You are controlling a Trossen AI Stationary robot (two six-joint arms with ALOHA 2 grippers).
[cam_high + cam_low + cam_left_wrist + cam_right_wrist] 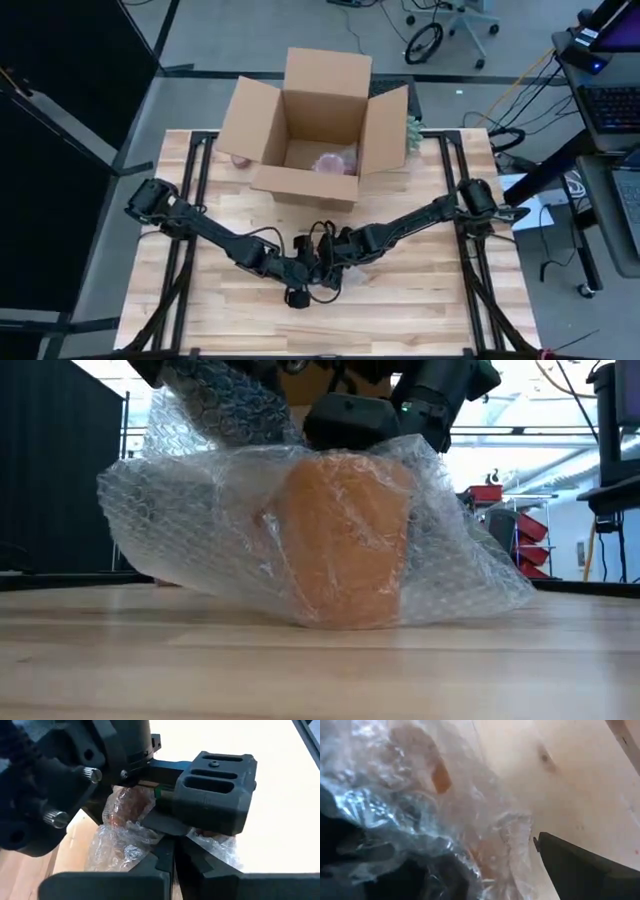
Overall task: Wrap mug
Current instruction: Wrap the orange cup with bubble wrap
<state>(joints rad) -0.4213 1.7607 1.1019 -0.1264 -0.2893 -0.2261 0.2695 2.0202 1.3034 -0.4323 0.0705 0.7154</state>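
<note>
Now our orange mug [345, 535] sits on the counter [320, 670], loosely covered in bubble wrap [200, 530]. Both claws crowd over it; we cannot tell how open either is. If we tug hard, the loose wrap may slide off or tip the mug.

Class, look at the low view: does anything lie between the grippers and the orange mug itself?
Yes: bubble wrap covers the mug on all visible sides, so both arms, meeting directly above it, reach it only through the wrap.
</note>
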